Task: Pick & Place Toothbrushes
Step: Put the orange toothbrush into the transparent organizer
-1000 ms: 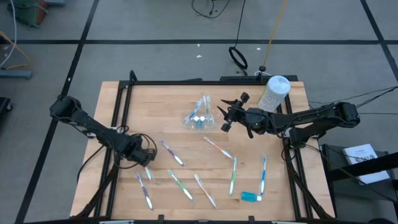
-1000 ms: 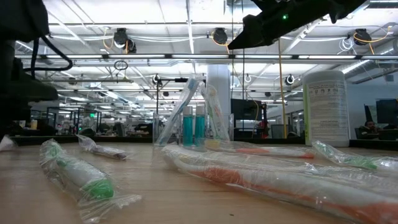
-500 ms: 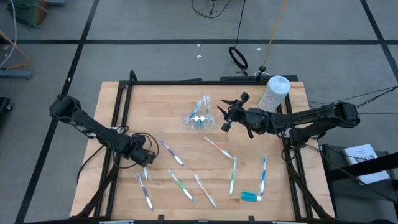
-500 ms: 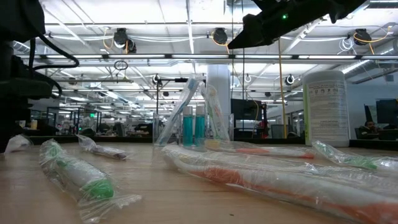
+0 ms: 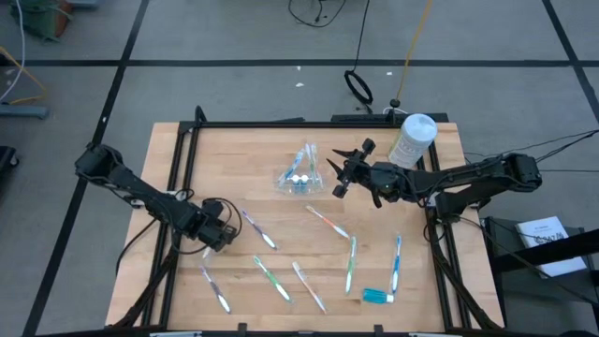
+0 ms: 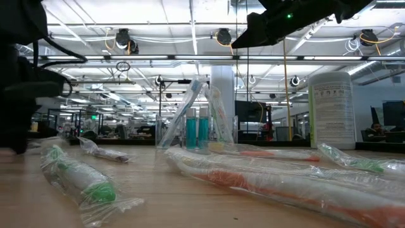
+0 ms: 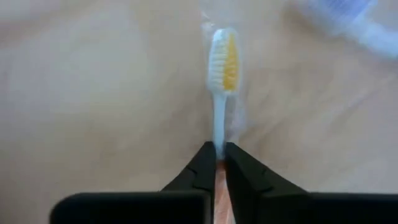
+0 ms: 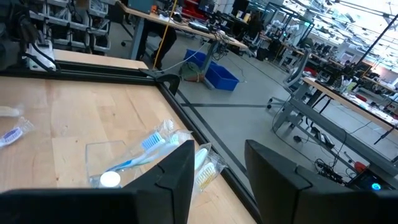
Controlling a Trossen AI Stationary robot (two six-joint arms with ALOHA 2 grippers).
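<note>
While my right arm waits above the middle of the table (image 5: 168,150), its right gripper (image 5: 339,176) spread open and holding nothing beside the clear holder (image 5: 299,174) that already has a few brushes standing in it, the change has come on my other side. A second ago my left gripper (image 7: 216,163) stood wide over the near left part of the boards; now its fingers have clamped together on the white neck of a wrapped toothbrush (image 7: 222,81) with yellow-and-white bristles, which still looks to be lying on the wood. I judge the pick made, with the lift and carry to the holder to follow. Other toothbrushes (image 5: 352,262) remain scattered along the front.
</note>
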